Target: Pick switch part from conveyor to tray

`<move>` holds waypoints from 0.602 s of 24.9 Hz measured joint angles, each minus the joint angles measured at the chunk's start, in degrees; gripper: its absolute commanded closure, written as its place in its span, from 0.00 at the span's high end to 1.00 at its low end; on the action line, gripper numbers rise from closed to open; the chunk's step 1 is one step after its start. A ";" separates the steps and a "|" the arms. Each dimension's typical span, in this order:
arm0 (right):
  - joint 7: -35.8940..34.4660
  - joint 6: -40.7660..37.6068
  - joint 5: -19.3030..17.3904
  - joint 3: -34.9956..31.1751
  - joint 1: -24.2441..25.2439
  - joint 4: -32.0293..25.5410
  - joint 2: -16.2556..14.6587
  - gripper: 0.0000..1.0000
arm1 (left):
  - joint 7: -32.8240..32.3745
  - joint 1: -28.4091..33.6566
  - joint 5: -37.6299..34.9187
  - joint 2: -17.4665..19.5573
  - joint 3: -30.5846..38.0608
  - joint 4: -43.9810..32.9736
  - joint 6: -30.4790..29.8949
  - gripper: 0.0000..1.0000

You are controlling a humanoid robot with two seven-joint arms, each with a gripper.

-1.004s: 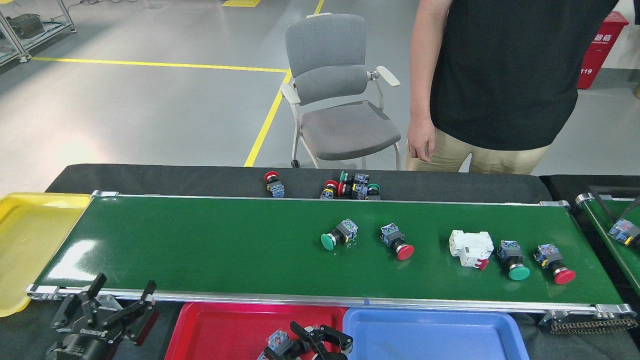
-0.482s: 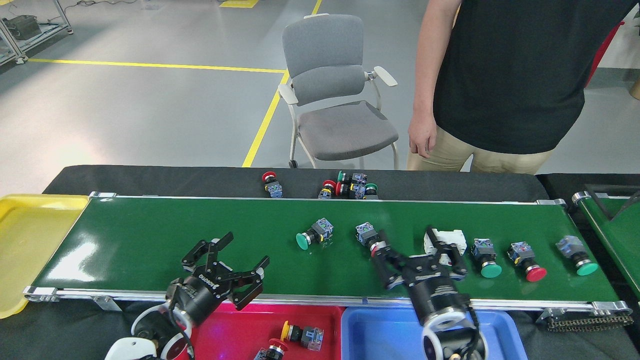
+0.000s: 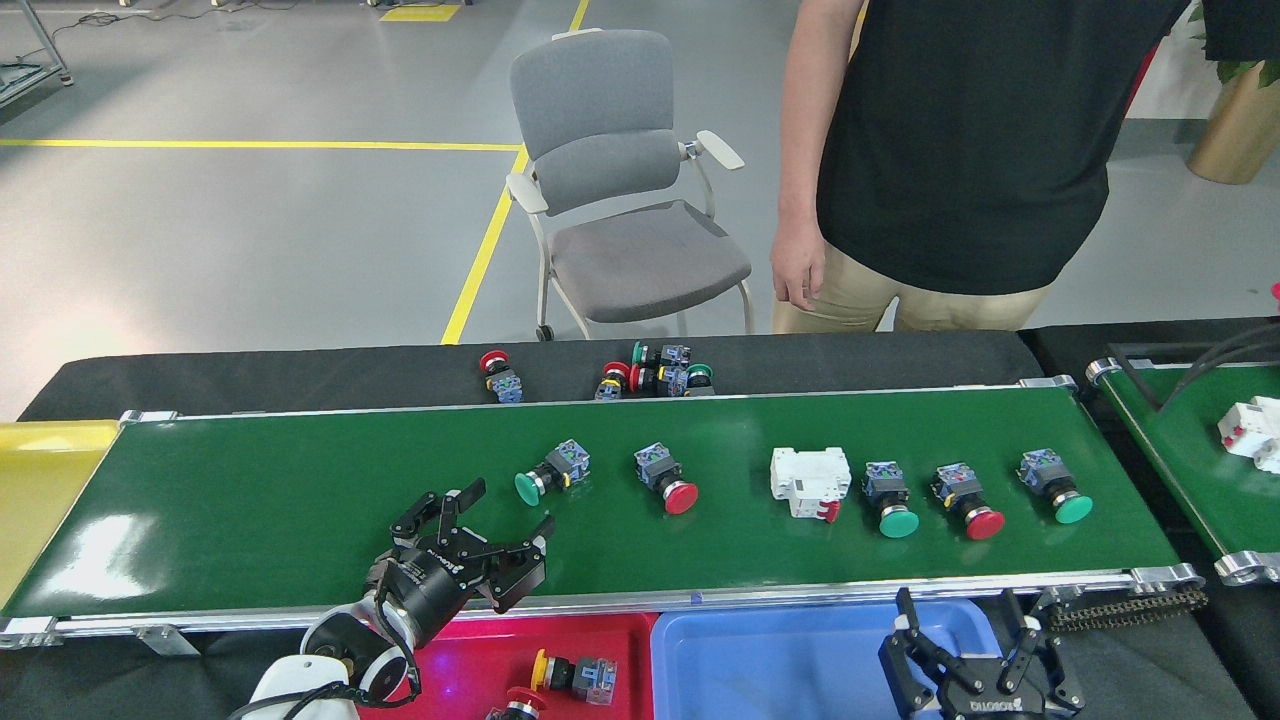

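Note:
The conveyor [image 3: 300,500] carries a row of switch parts: a green button [image 3: 550,475], a red button [image 3: 667,482], a white breaker [image 3: 806,482], then a green [image 3: 890,498], a red [image 3: 965,501] and a green button [image 3: 1055,486]. My left gripper [image 3: 508,510] hangs open and empty over the belt's near edge, just below and left of the leftmost green button. My right gripper [image 3: 962,612] is open and empty above the blue tray [image 3: 780,660]. The red tray [image 3: 460,665] holds a yellow-capped switch [image 3: 568,673] and a red-capped one [image 3: 515,702].
A yellow tray [image 3: 40,480] sits at the belt's left end. Loose switches [image 3: 650,380] lie on the black table behind the belt. A person [image 3: 950,150] stands behind it, beside a grey chair [image 3: 620,180]. A second belt [image 3: 1190,450] at right carries a white part [image 3: 1250,430].
My right gripper has pulled back off the belt, from beside the white breaker to above the blue tray. The left gripper stayed open near the belt's front edge. The view shifted, and the belt carried the parts further left.

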 measured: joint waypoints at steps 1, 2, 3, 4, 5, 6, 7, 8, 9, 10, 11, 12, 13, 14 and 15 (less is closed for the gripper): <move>-0.10 -0.51 0.00 0.11 -0.06 0.01 0.35 0.99 | -0.02 -0.67 0.00 0.00 0.00 0.80 0.24 1.00; -0.16 -0.87 0.02 0.38 -0.34 0.02 0.79 0.99 | -0.03 -1.55 0.00 0.00 -0.05 1.81 0.47 1.00; 0.09 -0.98 0.15 0.91 -0.96 0.15 1.55 0.99 | -0.03 -2.53 0.00 -0.03 -0.14 3.01 0.71 1.00; 0.94 -1.10 0.44 1.65 -1.90 0.61 2.40 0.99 | -0.04 -3.54 0.00 -0.31 -0.15 4.27 0.97 0.99; 1.90 -1.21 0.95 2.70 -3.42 1.51 3.21 0.99 | -0.05 -4.45 0.00 -0.88 -0.14 5.50 1.30 0.97; 2.78 -0.78 1.79 3.76 -5.11 2.72 3.86 0.99 | -0.13 -5.18 0.00 -1.55 -0.14 6.63 1.94 0.94; 3.98 0.33 2.78 4.79 -6.85 4.03 4.54 0.99 | -0.23 -5.83 0.00 -2.01 -0.17 7.82 2.79 0.88; 4.66 1.91 3.85 5.59 -8.45 5.38 5.25 0.99 | -0.24 -6.27 0.00 -2.19 -0.20 8.83 3.64 0.82; 5.15 3.90 4.63 6.23 -10.13 6.97 5.83 0.99 | -0.19 -6.49 0.00 -2.19 -0.20 9.50 4.29 0.76; 5.54 5.64 4.96 6.89 -11.81 8.84 6.10 0.99 | 0.01 -6.52 0.00 -2.19 -0.20 9.93 4.68 0.70; 5.68 7.49 5.11 7.63 -13.55 10.61 6.14 0.99 | 0.14 -6.51 0.00 -2.22 -0.20 10.13 5.03 0.63; 5.74 8.87 5.15 8.25 -15.18 12.31 6.14 0.99 | 0.29 -6.53 0.00 -2.34 -0.20 10.21 5.26 0.47; 5.84 10.43 5.15 8.68 -16.50 13.80 6.14 0.99 | 0.38 -6.52 0.00 -2.49 -0.23 10.24 5.31 0.24; 5.95 11.63 5.13 8.87 -17.62 15.32 6.14 0.98 | 0.41 -6.53 0.01 -2.59 -0.29 10.27 5.45 0.15; 6.02 12.94 5.09 8.91 -18.63 16.63 6.15 0.97 | 0.44 -6.53 0.02 -2.60 -0.32 10.27 5.43 0.07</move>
